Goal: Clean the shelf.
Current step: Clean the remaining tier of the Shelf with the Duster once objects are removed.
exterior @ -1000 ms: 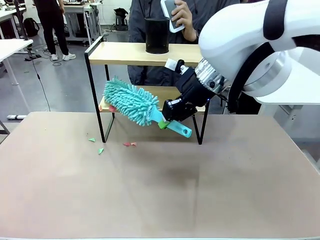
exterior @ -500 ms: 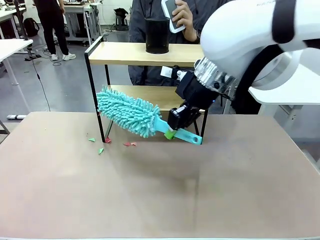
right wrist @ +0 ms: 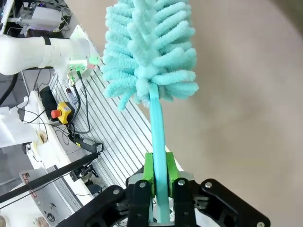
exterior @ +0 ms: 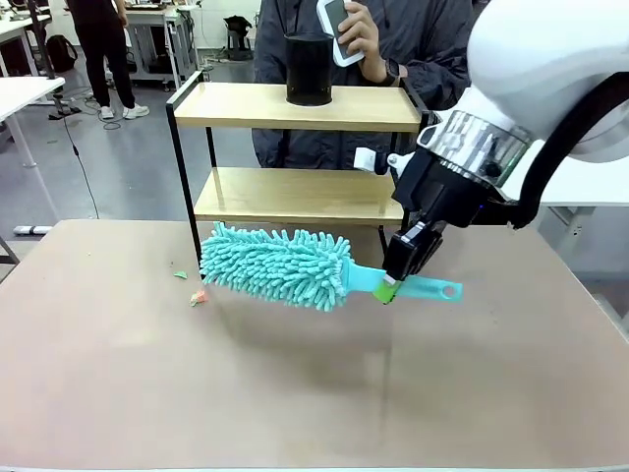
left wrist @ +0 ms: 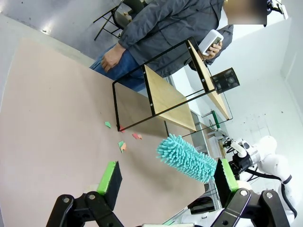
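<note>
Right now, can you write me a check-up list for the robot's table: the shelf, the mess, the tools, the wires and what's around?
Surface: tan table, with the shelf standing near its far edge.
Job's things: shelf, no scraps seen on either wooden board; teal fluffy duster lies level in front of it, low over the table.
Clutter: small paper scraps on the table by the shelf's left front leg; black cup on the top board.
Tools: right tool shut on the duster's handle; left tool open, holding nothing.
Cables: black cable on the floor, far left.
Surroundings: person behind the shelf holding a phone; another person farther off.
</note>
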Tool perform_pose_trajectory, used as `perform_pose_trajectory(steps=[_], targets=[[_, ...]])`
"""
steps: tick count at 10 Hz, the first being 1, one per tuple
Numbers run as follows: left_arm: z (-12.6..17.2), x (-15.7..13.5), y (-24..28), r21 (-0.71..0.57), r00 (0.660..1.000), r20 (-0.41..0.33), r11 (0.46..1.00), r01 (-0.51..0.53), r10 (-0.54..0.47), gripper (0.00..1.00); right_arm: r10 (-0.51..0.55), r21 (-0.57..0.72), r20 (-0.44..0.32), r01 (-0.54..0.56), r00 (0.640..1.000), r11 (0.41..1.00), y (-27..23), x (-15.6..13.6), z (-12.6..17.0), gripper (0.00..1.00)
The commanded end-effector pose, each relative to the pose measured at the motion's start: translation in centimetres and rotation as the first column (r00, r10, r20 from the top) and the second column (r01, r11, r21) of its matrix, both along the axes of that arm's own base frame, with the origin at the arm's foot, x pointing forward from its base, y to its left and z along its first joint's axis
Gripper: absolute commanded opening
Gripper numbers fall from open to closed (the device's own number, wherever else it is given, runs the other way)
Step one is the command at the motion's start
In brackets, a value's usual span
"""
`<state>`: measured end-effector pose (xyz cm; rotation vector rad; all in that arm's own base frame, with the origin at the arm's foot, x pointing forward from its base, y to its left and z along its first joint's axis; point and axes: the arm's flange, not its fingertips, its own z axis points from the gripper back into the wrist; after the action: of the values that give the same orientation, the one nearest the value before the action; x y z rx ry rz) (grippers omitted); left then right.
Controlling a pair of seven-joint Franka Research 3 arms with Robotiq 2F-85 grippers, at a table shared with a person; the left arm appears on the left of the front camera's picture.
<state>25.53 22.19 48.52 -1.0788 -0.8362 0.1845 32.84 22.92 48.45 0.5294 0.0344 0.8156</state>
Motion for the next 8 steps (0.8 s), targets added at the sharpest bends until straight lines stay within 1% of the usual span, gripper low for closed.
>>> perform_pose_trajectory(steps=[1, 2, 3, 4, 5, 6, 7, 8], targets=[[-0.1, 0.1, -0.1, 0.002, 0.999, 0.032, 1.000, 0.001, -0.001, 1.00, 0.021, 0.037, 0.006, -0.021, 1.000, 0.999, -1.0, 0.2, 0.3, 0.00], [-0.1, 0.1, -0.1, 0.002, 0.999, 0.032, 1.000, 0.001, -0.001, 1.00, 0.026, 0.043, 0.000, -0.026, 1.000, 0.999, -1.0, 0.2, 0.2, 0.00], [-0.1, 0.1, -0.1, 0.002, 0.999, 0.032, 1.000, 0.001, -0.001, 1.00, 0.061, 0.083, -0.040, -0.058, 0.997, 0.995, -1.8, 0.1, 0.4, 0.00], [-0.1, 0.1, -0.1, 0.002, 0.999, 0.032, 1.000, 0.001, -0.001, 1.00, 0.061, 0.163, -0.103, -0.044, 0.993, 0.986, -4.7, 0.2, 1.4, 0.00], [-0.1, 0.1, -0.1, 0.002, 0.999, 0.032, 1.000, 0.001, -0.001, 1.00, 0.053, 0.236, -0.184, -0.008, 0.982, 0.972, -9.3, -0.1, 2.5, 0.00], [-0.1, 0.1, -0.1, 0.002, 0.999, 0.032, 1.000, 0.001, -0.001, 1.00, 0.046, 0.330, -0.220, 0.030, 0.974, 0.943, -14.5, -1.2, 3.8, 0.00], [-0.1, 0.1, -0.1, 0.002, 0.999, 0.032, 1.000, 0.001, -0.001, 1.00, 0.008, 0.476, -0.183, 0.082, 0.983, 0.875, -20.0, -3.1, 5.6, 0.00], [-0.1, 0.1, -0.1, 0.002, 0.999, 0.032, 1.000, 0.001, -0.001, 1.00, -0.038, 0.602, -0.144, 0.118, 0.989, 0.789, -23.9, -4.9, 6.7, 0.00]])
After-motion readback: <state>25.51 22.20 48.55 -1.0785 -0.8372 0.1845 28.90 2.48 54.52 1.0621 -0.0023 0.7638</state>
